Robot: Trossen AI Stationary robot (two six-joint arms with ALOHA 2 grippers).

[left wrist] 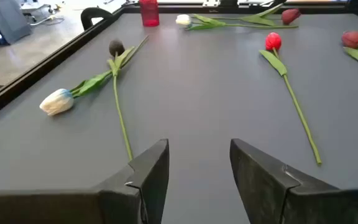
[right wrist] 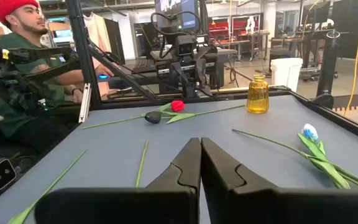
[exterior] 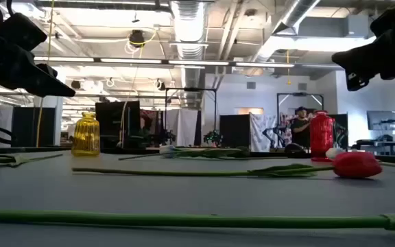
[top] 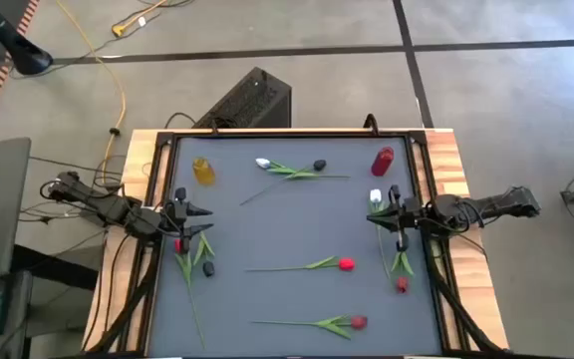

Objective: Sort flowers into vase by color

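Observation:
Several artificial tulips lie flat on the grey mat [top: 287,219]. A white one [top: 264,163] and a dark one [top: 319,165] lie at the back centre. Two red ones [top: 346,263] [top: 357,322] lie toward the front. A red bud [top: 178,244] and a dark bud [top: 207,268] lie beside my left gripper [top: 195,217], which stands open [left wrist: 199,168] above the mat's left side. A white bud [top: 375,197] and a red bud [top: 402,285] lie near my right gripper [top: 392,214], which hovers shut [right wrist: 200,163] over the right side. A yellow vase [top: 203,170] and a red vase [top: 383,160] stand at the back.
A raised dark frame [top: 157,199] borders the mat on all sides. A person with a red cap [right wrist: 23,37] sits beyond the table's left edge. Bare mat lies in the centre between the two grippers.

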